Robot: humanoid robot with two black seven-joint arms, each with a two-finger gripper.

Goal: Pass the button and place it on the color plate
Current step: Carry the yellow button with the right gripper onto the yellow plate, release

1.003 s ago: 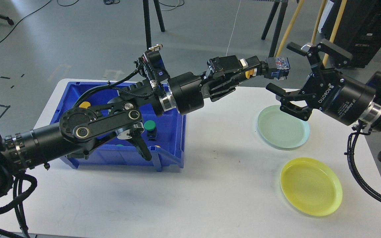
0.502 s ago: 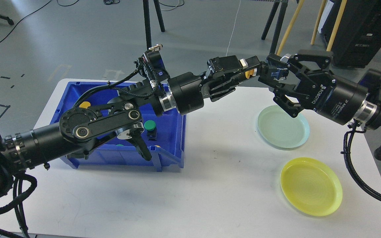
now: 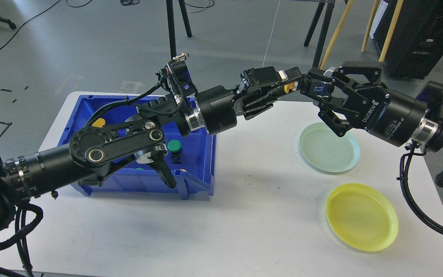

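My left gripper (image 3: pixel 288 82) reaches across from the left, above the table's far edge. It is shut on a button (image 3: pixel 320 90) with a yellow cap and a dark blue body that points right. My right gripper (image 3: pixel 318 89) comes in from the right, and its fingers (image 3: pixel 323 73) are closed around the button's blue end, so both grippers hold it. The pale green plate (image 3: pixel 329 150) lies just below and to the right of the handover point. The yellow plate (image 3: pixel 362 217) lies nearer, at the front right.
A blue bin (image 3: pixel 198 184) stands on the left of the white table (image 3: pixel 252 223), under my left arm. It holds more buttons, among them a green one (image 3: pixel 174 146) and a yellow one (image 3: pixel 98 122). Tripod legs and poles stand on the floor behind.
My right gripper moved left from open and apart to around the button's blue end, and its fingers closed on it. My left arm has barely moved.
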